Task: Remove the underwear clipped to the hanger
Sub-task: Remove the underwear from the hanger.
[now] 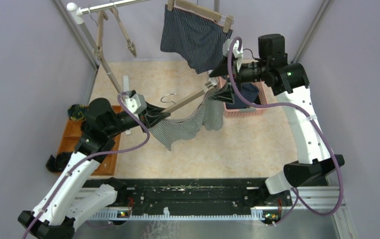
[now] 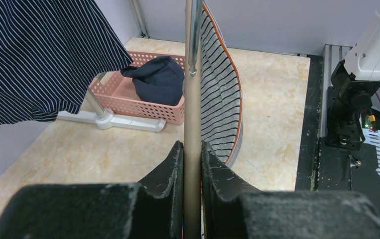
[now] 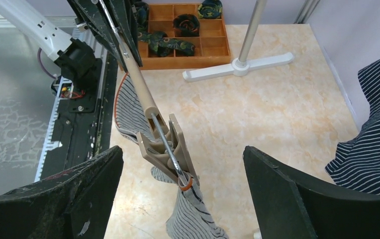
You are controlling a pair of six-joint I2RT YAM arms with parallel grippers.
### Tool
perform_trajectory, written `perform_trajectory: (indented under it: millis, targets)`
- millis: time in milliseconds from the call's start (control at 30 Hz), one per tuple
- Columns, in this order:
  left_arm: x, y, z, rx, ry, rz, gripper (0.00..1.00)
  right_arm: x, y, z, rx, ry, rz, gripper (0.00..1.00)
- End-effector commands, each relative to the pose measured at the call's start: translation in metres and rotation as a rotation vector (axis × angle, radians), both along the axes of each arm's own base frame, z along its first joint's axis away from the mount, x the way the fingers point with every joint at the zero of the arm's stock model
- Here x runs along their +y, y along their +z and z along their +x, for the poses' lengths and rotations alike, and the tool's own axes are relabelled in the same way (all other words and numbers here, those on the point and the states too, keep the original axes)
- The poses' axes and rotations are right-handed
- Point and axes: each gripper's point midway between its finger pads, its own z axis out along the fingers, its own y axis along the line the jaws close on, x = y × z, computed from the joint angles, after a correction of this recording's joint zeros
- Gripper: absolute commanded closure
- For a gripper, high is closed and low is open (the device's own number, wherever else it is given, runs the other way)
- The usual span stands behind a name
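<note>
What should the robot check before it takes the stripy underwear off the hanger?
1. Steady hold: ok, the left claw is shut on the hanger.
2. Ready to grab: ok, the right claw is open.
3. Aim: ok, the clip sits inside the open right claw in the wrist view.
4. Touching the clip: cannot tell.
5. Freed: not ok, the striped underwear hangs from the clip.
6. Drop spot: ok, the basket holds only navy underwear, with room left.
</note>
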Motion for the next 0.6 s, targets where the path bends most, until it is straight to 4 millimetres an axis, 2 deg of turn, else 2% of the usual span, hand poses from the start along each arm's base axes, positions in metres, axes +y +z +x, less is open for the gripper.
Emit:
perform_trajectory:
  millis: [0,267,567]
  targets:
    - [0.0000,0.0184,-0.0051,-0.038,-0.022,-0.035,1.00,0.0019,0.0100,-0.0009,-0.053,0.030,0.033,0.11]
    - [-0.0060,0.0097,-0.0070,0.021,-0.066,-0.012,1.00,0.0019,0.0119,0.0013,-0.055,0.014,0.039,0.14]
    - [-0.0056,0.0127,-0.0087,0.025,-0.069,-0.013,1.00,0.0021,0.0118,0.0016,-0.055,0.014,0.038,0.17]
